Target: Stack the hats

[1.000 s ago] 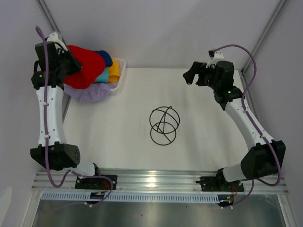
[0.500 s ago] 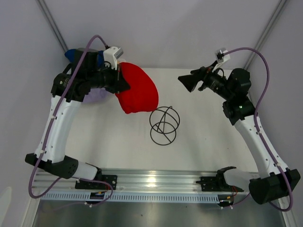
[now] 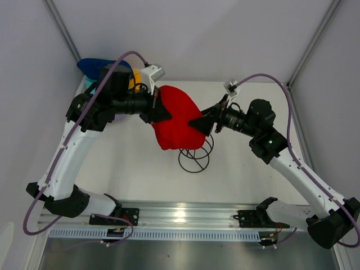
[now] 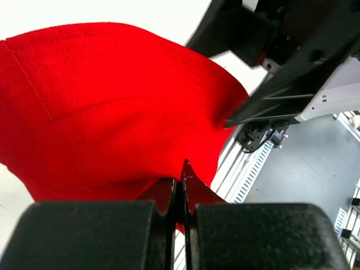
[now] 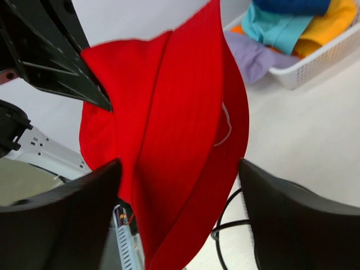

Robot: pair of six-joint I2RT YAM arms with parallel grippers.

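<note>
My left gripper is shut on the crown of the red hat and holds it in the air above the black wire stand. In the left wrist view the jaws pinch the red fabric. My right gripper is open at the hat's right edge. In the right wrist view the red hat hangs between its spread fingers, with the gripper's middle on the fabric. The blue hat and yellow hat lie at the back left.
The white basket holds teal, yellow, lilac and dark blue hats at the table's far left corner. The left arm's black gripper body is close to my right gripper. The metal rail runs along the near edge.
My left arm has carried the red hat from the basket rightward to above the wire stand. My right arm has swung left and up until its open fingers straddle the hat's edge.
</note>
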